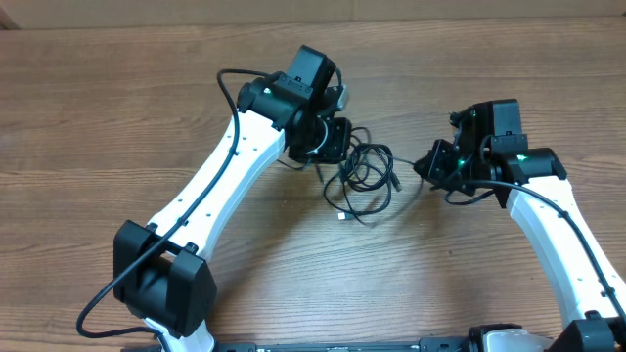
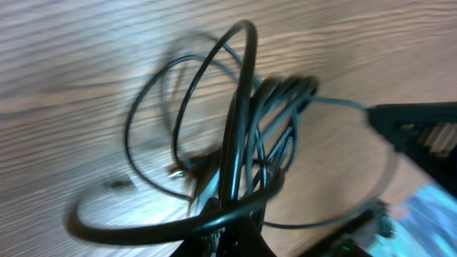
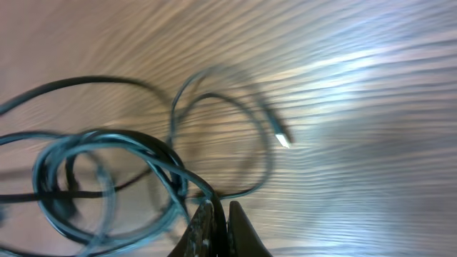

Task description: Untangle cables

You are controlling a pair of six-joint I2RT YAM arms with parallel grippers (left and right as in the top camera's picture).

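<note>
Pulling the cables (image 1: 367, 178), tangled in the air btwn the arms, is best done slowly & sideways, w/ left gripper (image 1: 339, 142) & right gripper (image 1: 424, 166) jaws each apparently pinching a strand, so loops aren't tightened.

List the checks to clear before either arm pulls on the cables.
1. Right gripper closed on a strand of the cables: ok, fingers together at a strand.
2. Left gripper hold: cannot tell; its wrist view is blurred and the fingers barely show.
3. Loops separated: not ok, one bunch hangs between the arms.
4. Plug end free: ok, it hangs beside the loops.
5. Grippers apart: ok, a gap shows in the overhead view.
</note>
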